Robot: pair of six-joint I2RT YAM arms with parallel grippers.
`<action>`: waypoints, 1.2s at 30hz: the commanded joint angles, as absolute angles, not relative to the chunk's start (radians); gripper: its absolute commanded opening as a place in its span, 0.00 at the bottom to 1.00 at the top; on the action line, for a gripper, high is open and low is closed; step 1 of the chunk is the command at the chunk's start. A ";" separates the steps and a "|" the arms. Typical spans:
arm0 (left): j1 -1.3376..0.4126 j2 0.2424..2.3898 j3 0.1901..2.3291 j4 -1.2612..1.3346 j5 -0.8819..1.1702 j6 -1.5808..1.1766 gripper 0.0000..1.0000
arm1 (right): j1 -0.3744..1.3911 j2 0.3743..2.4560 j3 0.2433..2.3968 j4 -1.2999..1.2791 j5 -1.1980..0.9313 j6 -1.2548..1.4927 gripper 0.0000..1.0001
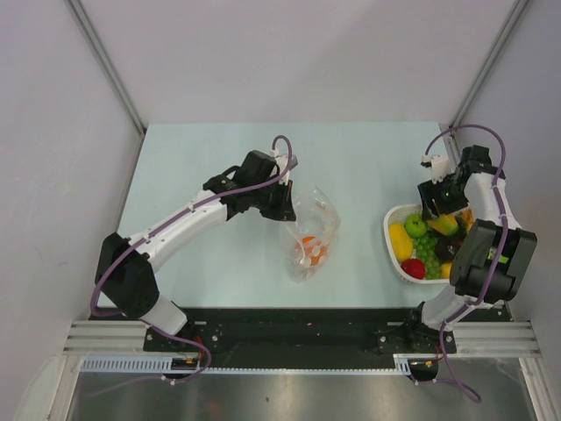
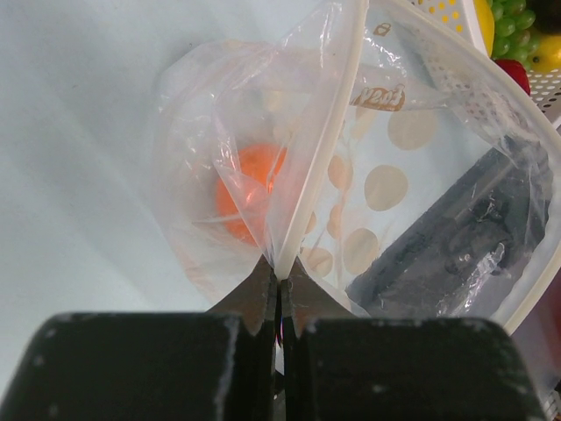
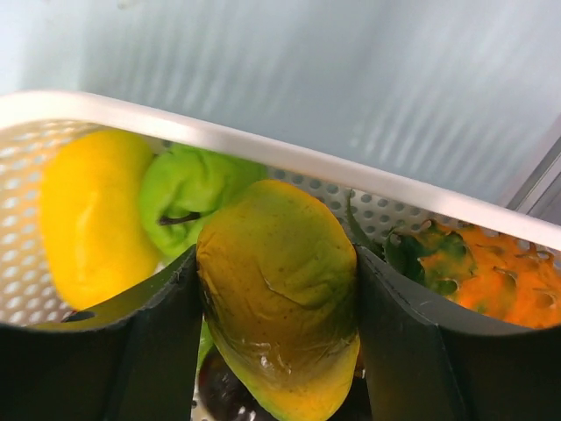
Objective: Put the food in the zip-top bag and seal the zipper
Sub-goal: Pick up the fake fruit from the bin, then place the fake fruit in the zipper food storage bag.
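The clear zip-top bag (image 1: pixel 312 235) lies mid-table with an orange (image 1: pixel 310 247) inside; the orange shows through the plastic in the left wrist view (image 2: pixel 247 189). My left gripper (image 1: pixel 285 209) is shut on the bag's whitish zipper strip (image 2: pixel 323 149) and holds the mouth up and open. My right gripper (image 1: pixel 443 219) is over the white basket (image 1: pixel 391 235), shut on a yellow-green mango (image 3: pixel 279 294). In the basket lie a yellow fruit (image 3: pixel 88 215), a green apple (image 3: pixel 188 189), green grapes (image 1: pixel 427 254), a red piece (image 1: pixel 413 268) and an orange spiky piece (image 3: pixel 486 276).
The table's near edge carries a black strip and metal rail (image 1: pixel 289 338). Grey walls close in the left, back and right sides. Through the bag, the left wrist view shows the basket's rim (image 2: pixel 526 96).
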State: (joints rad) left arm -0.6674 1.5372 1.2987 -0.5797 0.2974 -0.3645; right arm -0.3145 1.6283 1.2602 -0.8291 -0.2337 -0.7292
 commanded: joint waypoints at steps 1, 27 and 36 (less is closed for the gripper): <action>-0.666 1.509 1.327 -0.560 0.325 -0.347 0.00 | -0.298 1.534 1.376 -0.908 -0.362 -0.681 0.38; -0.666 1.540 1.410 -0.609 0.328 -0.298 0.00 | 0.598 1.532 1.623 -0.835 -0.594 -0.433 0.45; -0.664 1.517 1.384 -0.603 0.409 -0.302 0.00 | 0.574 1.425 1.497 -0.602 -0.500 -0.318 1.00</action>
State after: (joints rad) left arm -0.6674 1.5398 1.3693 -0.6159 0.3458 -0.3202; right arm 0.5953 1.5326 1.5181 -0.7616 -0.5465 -0.3798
